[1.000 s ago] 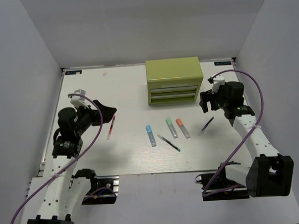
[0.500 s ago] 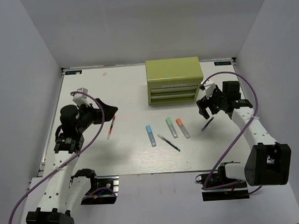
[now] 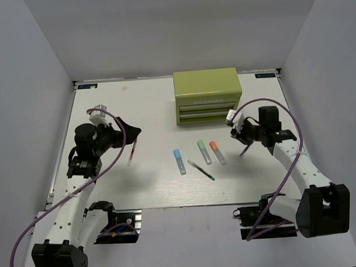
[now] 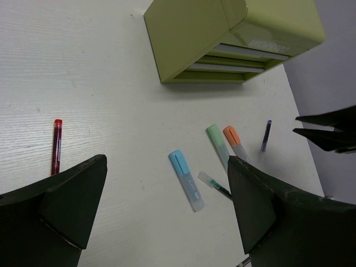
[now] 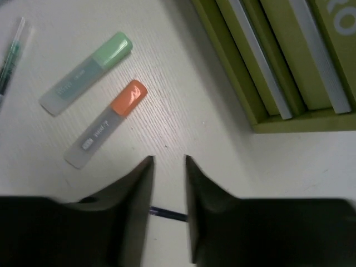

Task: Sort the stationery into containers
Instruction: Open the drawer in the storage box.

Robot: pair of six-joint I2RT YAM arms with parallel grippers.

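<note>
The olive-green chest (image 3: 207, 97) stands at the back with both drawers pushed in; its drawer fronts (image 5: 278, 61) fill the right wrist view's top right. On the table lie a red pen (image 3: 132, 152), a blue marker (image 3: 179, 160), a green marker (image 3: 204, 151), an orange marker (image 3: 217, 152), a green-black pen (image 3: 201, 170) and a purple pen (image 3: 246, 147). My right gripper (image 5: 168, 158) hovers over the purple pen (image 5: 167, 213), its jaws narrowed with a gap and nothing held. My left gripper (image 4: 167, 161) hangs wide open above the table, near the red pen (image 4: 56, 146) and left of the blue marker (image 4: 186, 181).
White walls close in the table on the left, back and right. The chest (image 4: 222, 39) sits just beyond the right gripper (image 3: 240, 135). Green marker (image 5: 86, 72) and orange marker (image 5: 105, 122) lie side by side left of it.
My right arm has swung down and left from beside the chest to over the purple pen, and its jaws have narrowed. The left gripper shifted slightly and stayed open.
</note>
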